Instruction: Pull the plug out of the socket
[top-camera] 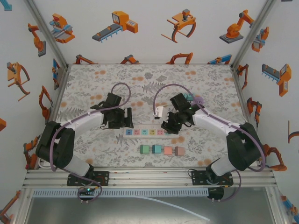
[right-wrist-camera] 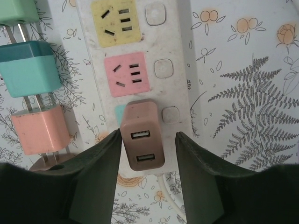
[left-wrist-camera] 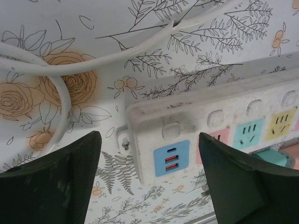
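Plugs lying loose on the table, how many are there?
4, in a row beside the power strip: the green plug leftmost, then the teal plug, the pink plug and the greyish plug rightmost. A fifth, the brown plug, is plugged into the strip.

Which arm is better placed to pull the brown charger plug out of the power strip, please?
Right. The right gripper straddles the brown charger plug seated in the power strip, a finger each side. The left gripper brackets the strip's blue USB end instead.

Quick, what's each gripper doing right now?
Left gripper: open, straddling the power strip end.
Right gripper: open around the brown plug, not yet clamped.
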{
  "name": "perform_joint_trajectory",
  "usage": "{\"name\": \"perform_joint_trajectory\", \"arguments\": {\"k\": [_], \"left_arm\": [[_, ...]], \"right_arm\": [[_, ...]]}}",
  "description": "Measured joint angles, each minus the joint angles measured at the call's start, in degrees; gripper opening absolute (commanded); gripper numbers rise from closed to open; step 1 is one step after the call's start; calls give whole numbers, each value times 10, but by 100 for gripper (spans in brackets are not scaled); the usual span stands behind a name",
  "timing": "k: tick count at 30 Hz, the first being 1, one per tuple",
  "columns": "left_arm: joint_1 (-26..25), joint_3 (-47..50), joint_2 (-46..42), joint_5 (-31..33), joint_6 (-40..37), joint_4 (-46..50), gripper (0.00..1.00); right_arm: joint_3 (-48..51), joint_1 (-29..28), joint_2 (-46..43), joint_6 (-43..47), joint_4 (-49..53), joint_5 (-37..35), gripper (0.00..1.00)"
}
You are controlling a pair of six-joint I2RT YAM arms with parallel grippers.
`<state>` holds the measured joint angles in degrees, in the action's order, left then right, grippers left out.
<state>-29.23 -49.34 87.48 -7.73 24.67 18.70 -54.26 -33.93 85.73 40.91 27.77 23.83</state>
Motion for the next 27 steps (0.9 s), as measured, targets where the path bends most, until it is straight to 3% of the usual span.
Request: {"name": "perform_joint_trajectory", "arguments": {"k": [12, 27], "left_arm": [[-23, 16, 5, 5, 19, -15, 72], [-57, 7, 3, 57, 30, -6, 69]], "right_arm": [[0, -7, 0, 12, 0, 5, 31], [-3, -10, -4, 11, 3, 3, 23]]}}
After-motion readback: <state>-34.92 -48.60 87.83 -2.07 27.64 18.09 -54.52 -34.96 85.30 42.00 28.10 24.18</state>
